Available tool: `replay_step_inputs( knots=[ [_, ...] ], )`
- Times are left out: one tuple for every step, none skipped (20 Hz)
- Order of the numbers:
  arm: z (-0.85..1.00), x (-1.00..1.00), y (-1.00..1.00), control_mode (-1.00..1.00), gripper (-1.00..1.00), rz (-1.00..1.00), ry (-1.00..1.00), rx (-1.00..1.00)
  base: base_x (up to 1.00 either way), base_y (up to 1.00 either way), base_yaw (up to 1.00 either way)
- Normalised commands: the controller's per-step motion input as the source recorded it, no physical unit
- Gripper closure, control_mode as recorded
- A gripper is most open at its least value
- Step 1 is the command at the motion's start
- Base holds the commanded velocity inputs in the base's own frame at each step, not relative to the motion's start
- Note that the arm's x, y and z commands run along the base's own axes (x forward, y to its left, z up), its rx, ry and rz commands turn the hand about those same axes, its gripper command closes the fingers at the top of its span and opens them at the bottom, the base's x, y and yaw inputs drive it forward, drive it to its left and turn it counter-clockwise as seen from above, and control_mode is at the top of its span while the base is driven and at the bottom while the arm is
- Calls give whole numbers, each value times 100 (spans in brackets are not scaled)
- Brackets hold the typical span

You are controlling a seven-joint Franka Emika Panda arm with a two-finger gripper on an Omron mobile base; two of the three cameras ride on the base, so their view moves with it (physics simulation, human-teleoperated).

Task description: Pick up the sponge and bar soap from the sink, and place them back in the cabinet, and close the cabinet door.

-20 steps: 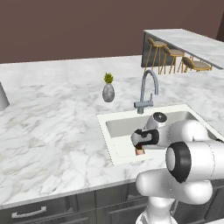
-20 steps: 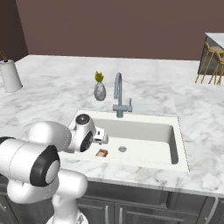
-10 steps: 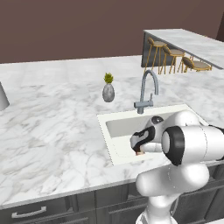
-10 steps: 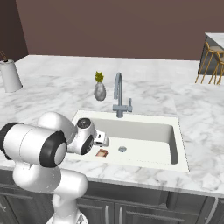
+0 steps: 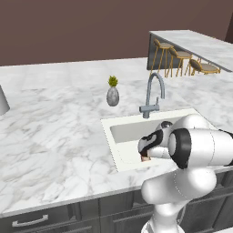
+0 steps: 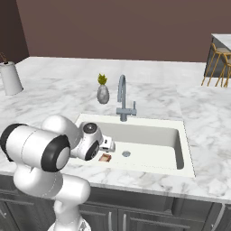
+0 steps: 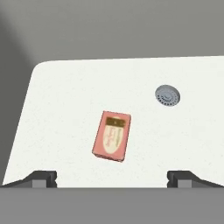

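The tool (image 7: 112,177) hangs over the sink floor with its two small dark fingertips (image 7: 41,178) spread wide and nothing between them, so it is released. Just ahead of them in the hand view lies one bar soap (image 7: 112,135), a flat pinkish rectangular block with a darker band at one end and a pale oval label, lying flat and slightly askew on the basin floor, clear of both tips. Near it, well apart from the soap, sits one round grey drain (image 7: 167,95) with a perforated metal face. The sink (image 6: 187,155) is a single wide cream-white rectangular basin with rounded corners and a faintly speckled, matte floor; in the right base view the soap (image 6: 105,157) shows as a small brownish patch at the basin's near left, just beside the white wrist. One tall grey metal gooseneck faucet (image 6: 122,97) stands at the basin's far rim. Beside it on the white, grey-veined marble worktop (image 5: 54,136) stands one small grey egg-shaped vase (image 5: 112,96) holding a green-yellow sprig. Farther left is one pale cylindrical canister (image 6: 11,77). Three bar stools (image 5: 177,57) with thin golden legs line a second marble worktop beyond. Dark grey drawers (image 5: 32,221) with horizontal silver handles run below.
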Motion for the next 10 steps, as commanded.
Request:
replay_step_inputs(
  knots=[
    [-6,0,-12,-100,-100,-1,0,0,0,0,0],
    [-8,0,-7,-100,-100,-1,0,0,0,0,0],
    [-11,0,-4,-100,-100,0,0,0,0,0,0],
    [-11,0,-1,-100,-100,0,0,0,0,0,0],
    [-14,0,0,-100,-100,0,0,0,0,0,0],
    [-15,3,0,-100,-100,0,0,0,0,0,0],
    [-15,0,0,-100,-100,0,0,0,0,0,0],
    [-16,0,0,-100,-100,0,1,0,0,0,0],
    [-16,4,0,-100,-100,0,1,0,0,0,0],
    [-18,8,0,-100,-100,0,1,0,0,0,0]
  ],
)
